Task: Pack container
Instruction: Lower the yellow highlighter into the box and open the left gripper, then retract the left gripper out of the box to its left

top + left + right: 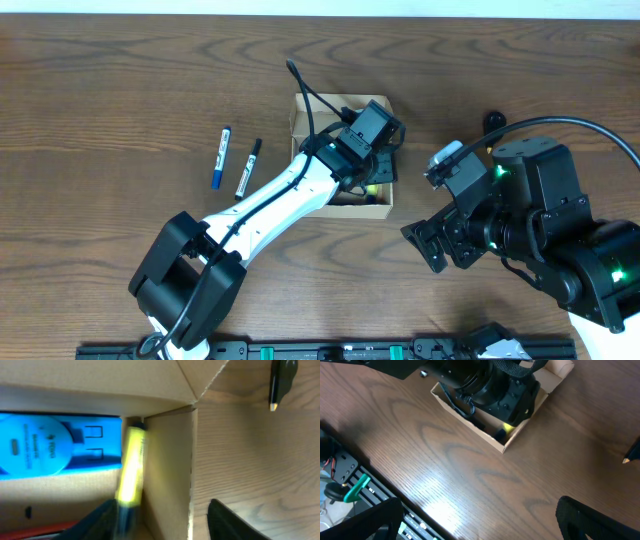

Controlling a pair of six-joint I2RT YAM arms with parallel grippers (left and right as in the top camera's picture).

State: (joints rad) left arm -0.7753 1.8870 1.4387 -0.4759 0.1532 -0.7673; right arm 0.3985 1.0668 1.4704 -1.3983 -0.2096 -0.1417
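Both spread wide, empty, left gripper [161,511] at container [167,455], right gripper [479,512] aside, blue item [55,445] in left wrist only.

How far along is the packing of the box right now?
Partway. Done: a blue object and a yellow highlighter lie in the box. In hand: nothing; the left pincer is open, astride the box wall. Left: a blue pen and a black pen on the table, then shutting the box.

The container [470,421] sits on the wooden table [420,460]; the black left gripper [490,385] reaches down into it, hiding most of its inside; a yellow thing [509,427] shows in its near corner; nearer the camera than the container, the right gripper [479,507] has its fingers wide apart.
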